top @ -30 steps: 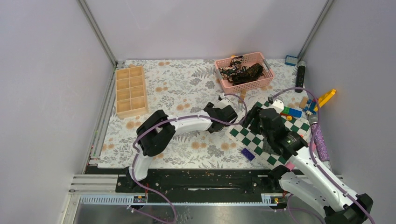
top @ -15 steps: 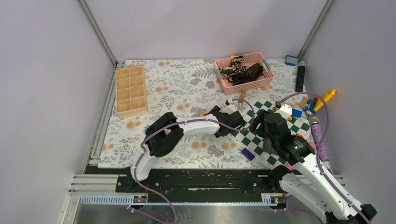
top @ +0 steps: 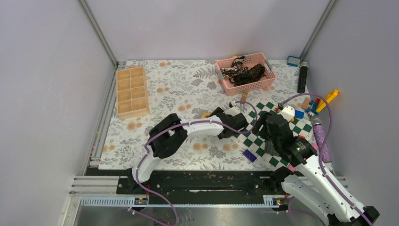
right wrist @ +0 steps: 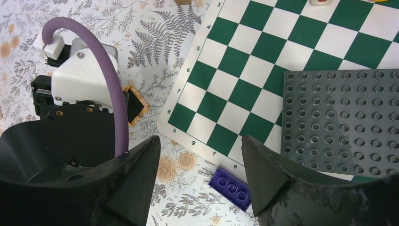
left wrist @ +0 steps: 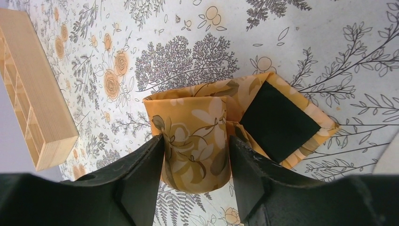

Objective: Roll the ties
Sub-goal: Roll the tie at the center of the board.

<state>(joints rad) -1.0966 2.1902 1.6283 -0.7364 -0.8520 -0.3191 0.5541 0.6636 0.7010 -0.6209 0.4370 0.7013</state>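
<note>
- The left pincer [left wrist: 195,143] has its fingers on either side of the rolled golden tie [left wrist: 195,117], touching it. I cannot tell whether it is clamped or merely touching.
- The right pincer [right wrist: 200,141] has its fingers apart and holds nothing. The checkered board [right wrist: 244,94] lies beyond them, its edge marked 3 to 8 and h, g, f, e.
- The dark ties [top: 244,73] lie in a pink basket [top: 249,88], well beyond both pincers.

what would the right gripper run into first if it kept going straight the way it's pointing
Probably the near edge of the checkered board, which lies ahead between the open fingers of the right gripper. Depth is unclear, so it could touch the floral cloth just short of it, near the purple brick.
</note>
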